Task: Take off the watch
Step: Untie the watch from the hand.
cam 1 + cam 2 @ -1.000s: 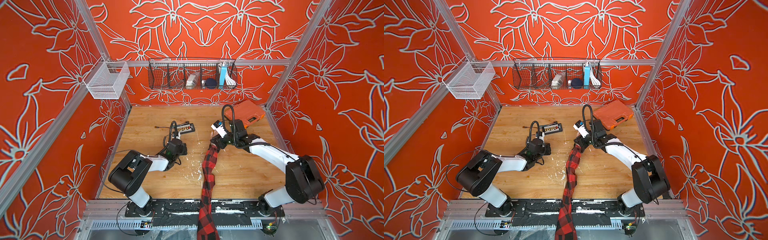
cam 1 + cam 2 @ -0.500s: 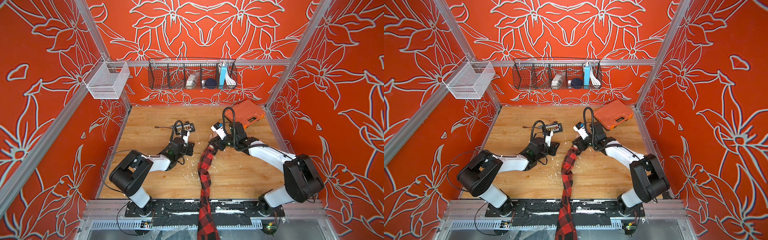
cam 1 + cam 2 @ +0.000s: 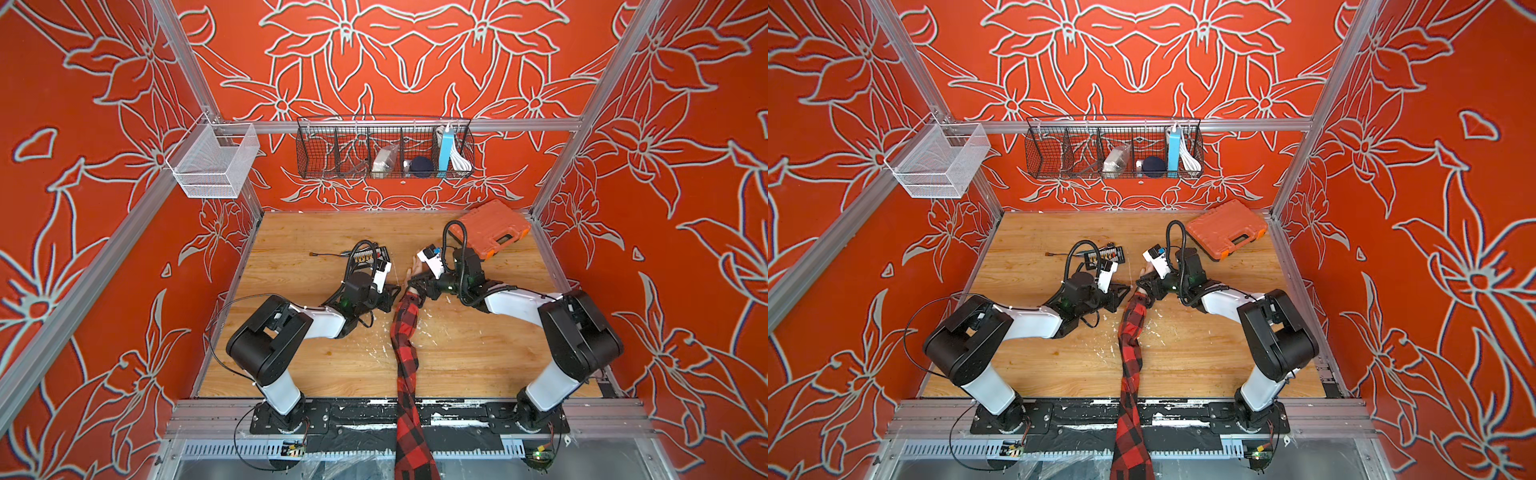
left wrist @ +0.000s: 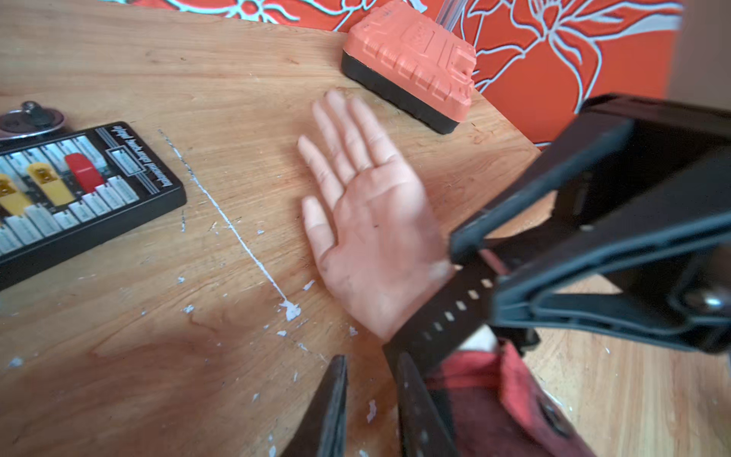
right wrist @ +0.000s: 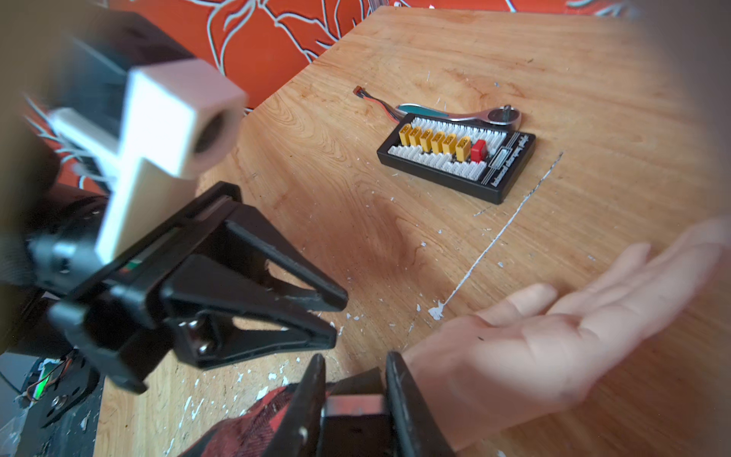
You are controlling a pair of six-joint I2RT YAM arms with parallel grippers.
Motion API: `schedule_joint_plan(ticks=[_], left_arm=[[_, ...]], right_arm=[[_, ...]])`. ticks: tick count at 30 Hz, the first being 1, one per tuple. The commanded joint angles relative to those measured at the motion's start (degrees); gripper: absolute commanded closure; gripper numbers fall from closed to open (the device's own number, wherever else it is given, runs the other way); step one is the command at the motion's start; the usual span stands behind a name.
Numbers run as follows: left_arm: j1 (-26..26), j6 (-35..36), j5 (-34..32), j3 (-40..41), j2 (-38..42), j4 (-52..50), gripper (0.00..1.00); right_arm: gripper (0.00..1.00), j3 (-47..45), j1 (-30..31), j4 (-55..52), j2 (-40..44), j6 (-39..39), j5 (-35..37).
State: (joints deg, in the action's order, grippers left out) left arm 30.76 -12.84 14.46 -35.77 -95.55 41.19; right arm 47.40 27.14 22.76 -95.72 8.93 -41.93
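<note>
Black watch (image 4: 447, 316), strap clamped in right end effector (image 5: 355, 368), left end effector (image 4: 370, 362) parted just beside

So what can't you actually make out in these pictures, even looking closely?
- Watch face: shown in no view. In the left wrist view only the holed strap of the watch shows; the right gripper covers the rest.
- Both top views: the watch cannot be told apart from the black gripper over it.
- Right wrist view: the hand reaches the picture's edge, so some fingertips are unclear.
- Items in the wire basket: too small to name in the top views.
</note>
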Motion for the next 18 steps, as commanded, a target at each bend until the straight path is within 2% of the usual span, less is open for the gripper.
schedule_joint_plan(ticks=[1, 15, 18], left_arm=[[0.99, 2.32, 0.97, -0.22, -0.58, 0.34, 0.75], [2.51, 0.65, 1.67, -3.43, -6.29, 1.99, 0.71], [2.6, 0.53, 3.98, -3.57, -6.79, 3.58, 0.68]], right_arm=[[1.0, -0.37, 0.25, 6.89, -0.2, 2.84, 0.07], [1.0, -0.29, 0.29, 5.61, -2.43, 4.87, 1.15], [1.0, -0.02, 0.29, 5.79, -3.04, 5.31, 0.89]])
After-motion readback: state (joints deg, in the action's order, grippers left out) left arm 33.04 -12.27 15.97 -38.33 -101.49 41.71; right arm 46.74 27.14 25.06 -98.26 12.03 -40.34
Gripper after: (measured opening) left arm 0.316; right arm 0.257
